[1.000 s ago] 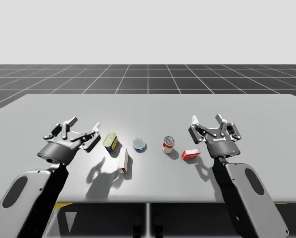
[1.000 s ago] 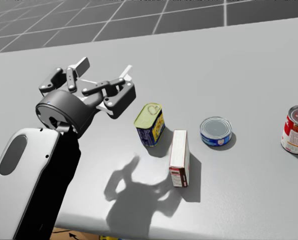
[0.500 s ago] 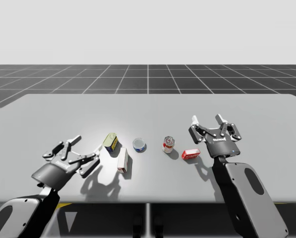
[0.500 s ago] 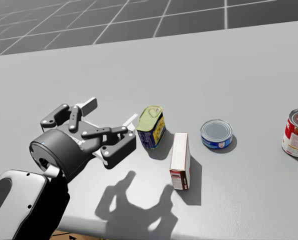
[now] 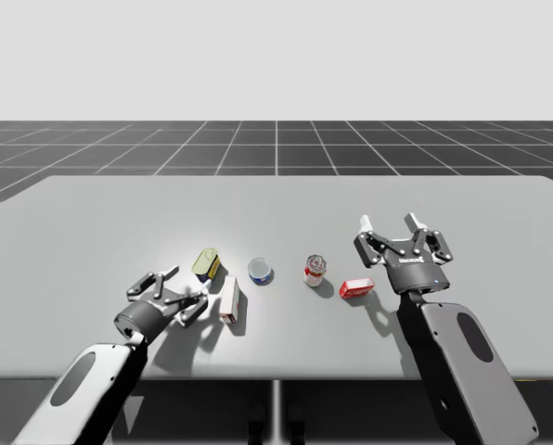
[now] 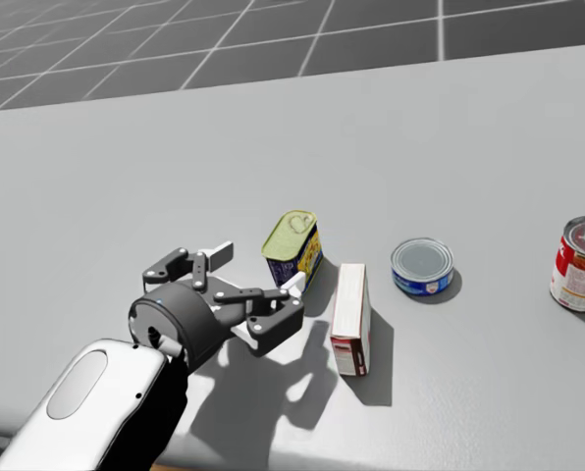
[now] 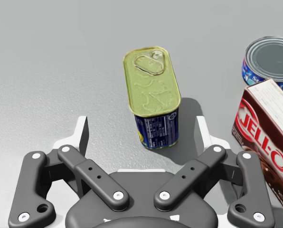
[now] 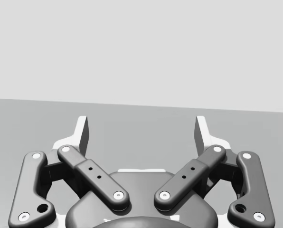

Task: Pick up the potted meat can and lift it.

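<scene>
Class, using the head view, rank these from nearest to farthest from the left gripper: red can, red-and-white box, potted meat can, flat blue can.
1. Potted meat can, just ahead of the left gripper.
2. Red-and-white box, beside that can.
3. Flat blue can, further right.
4. Red can, at the far right.

Table (image 5: 276, 204) bears meat can (image 5: 206, 264), tall box (image 5: 228, 298), blue can (image 5: 260, 271), red can (image 5: 314, 271), red box (image 5: 355, 288)

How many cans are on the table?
3. The blue rectangular can with a yellow-green lid stands by my left gripper; the low blue round can is right of it; the red-and-white round can stands further right.
</scene>
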Controlling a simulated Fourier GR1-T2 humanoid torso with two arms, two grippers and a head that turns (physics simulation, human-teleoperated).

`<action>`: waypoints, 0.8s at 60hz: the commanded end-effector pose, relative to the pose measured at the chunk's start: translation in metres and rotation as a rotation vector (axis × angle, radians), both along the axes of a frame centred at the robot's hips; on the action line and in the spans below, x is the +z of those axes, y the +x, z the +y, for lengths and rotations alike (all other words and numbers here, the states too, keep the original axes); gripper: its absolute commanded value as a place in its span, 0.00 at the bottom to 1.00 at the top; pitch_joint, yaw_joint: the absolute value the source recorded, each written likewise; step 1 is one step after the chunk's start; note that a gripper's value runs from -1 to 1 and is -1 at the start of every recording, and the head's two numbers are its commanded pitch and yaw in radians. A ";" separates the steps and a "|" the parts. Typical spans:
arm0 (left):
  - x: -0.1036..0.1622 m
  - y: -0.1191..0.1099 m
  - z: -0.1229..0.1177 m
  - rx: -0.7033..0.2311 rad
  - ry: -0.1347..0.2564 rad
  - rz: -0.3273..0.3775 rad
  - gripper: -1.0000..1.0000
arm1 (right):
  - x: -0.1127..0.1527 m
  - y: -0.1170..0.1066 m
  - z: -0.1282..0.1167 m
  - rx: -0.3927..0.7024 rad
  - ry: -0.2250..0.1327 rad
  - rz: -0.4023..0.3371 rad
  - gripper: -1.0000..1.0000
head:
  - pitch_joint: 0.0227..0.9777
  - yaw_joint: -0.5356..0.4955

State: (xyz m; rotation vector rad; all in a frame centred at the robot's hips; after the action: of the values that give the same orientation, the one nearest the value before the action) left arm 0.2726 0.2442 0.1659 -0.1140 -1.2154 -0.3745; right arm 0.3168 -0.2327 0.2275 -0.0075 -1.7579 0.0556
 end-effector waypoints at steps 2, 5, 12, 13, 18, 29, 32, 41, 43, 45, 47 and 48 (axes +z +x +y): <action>-0.010 0.016 -0.008 0.005 -0.005 0.039 0.00 | 0.000 0.001 -0.001 -0.009 -0.002 -0.008 0.00 | 0.78 0.82; -0.011 0.019 -0.010 0.008 -0.005 0.044 0.00 | 0.000 0.001 -0.001 -0.009 -0.003 -0.007 0.00 | 0.78 0.82; -0.013 0.033 -0.016 0.027 -0.019 0.067 0.00 | 0.000 0.002 -0.002 -0.012 -0.003 -0.007 0.00 | 0.78 0.82; -0.013 0.036 -0.017 0.032 -0.022 0.069 0.00 | 0.000 0.002 -0.002 -0.012 -0.002 -0.007 0.00 | 0.77 0.82; -0.016 0.045 -0.020 0.040 -0.026 0.071 0.00 | 0.000 0.002 -0.002 -0.013 -0.001 -0.009 0.00 | 0.77 0.82; -0.022 0.054 -0.021 0.055 -0.038 0.067 0.00 | 0.000 0.002 -0.003 -0.014 0.000 -0.009 0.00 | 0.76 0.82; -0.024 0.054 -0.021 0.052 -0.040 0.071 0.04 | 0.000 0.002 -0.003 -0.014 0.000 -0.009 0.00 | 0.75 0.82; -0.030 0.048 -0.022 0.033 -0.034 0.088 1.00 | 0.000 0.002 -0.004 -0.015 0.000 -0.009 0.00 | 0.72 0.81; -0.031 0.047 -0.022 0.025 -0.029 0.092 1.00 | 0.000 0.002 -0.004 -0.015 0.000 -0.008 0.00 | 0.71 0.81; -0.032 0.046 -0.023 0.021 -0.025 0.095 1.00 | -0.001 0.002 -0.004 -0.016 -0.001 -0.009 0.00 | 0.70 0.81; -0.033 0.045 -0.024 0.015 -0.024 0.097 1.00 | 0.000 0.002 -0.004 -0.016 0.000 -0.010 0.00 | 0.67 0.81; -0.033 0.045 -0.024 0.013 -0.022 0.099 1.00 | 0.000 0.002 -0.004 -0.016 0.000 -0.010 0.00 | 0.67 0.81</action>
State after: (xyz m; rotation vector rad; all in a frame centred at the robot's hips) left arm 0.3232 0.2195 0.1453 -0.1046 -1.1708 -0.2842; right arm 0.3190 -0.2361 0.2273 -0.0209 -1.7666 0.0448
